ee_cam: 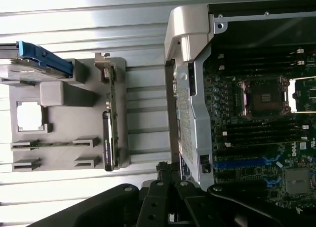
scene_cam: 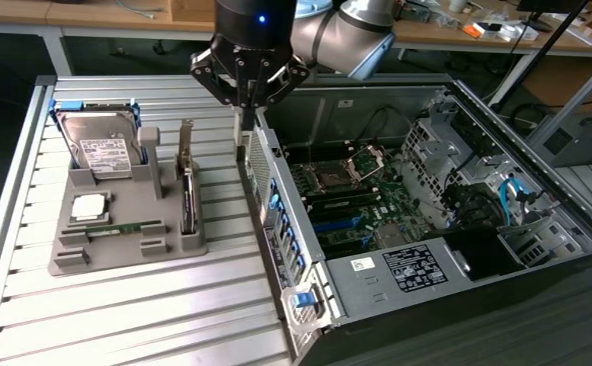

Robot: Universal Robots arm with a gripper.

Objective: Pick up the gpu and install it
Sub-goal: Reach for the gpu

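- Exterior view: my gripper [scene_cam: 243,136] is clenched on nothing, hovering over the case [scene_cam: 372,286] wall.
- gpu [scene_cam: 187,183] sits upright at the case-side edge of the holder [scene_cam: 123,252], so nothing's picked or installed yet.

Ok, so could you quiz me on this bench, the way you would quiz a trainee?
1. Fill in: the end effector hangs between the grey tray and the open computer case with its fingers ____.
2. True or false: the gpu is already installed in the computer case.
3. Where is the gpu? A) standing on edge in the grey tray B) lying flat inside the case C) held in the end effector

Key: 1 shut; 2 false; 3 A.
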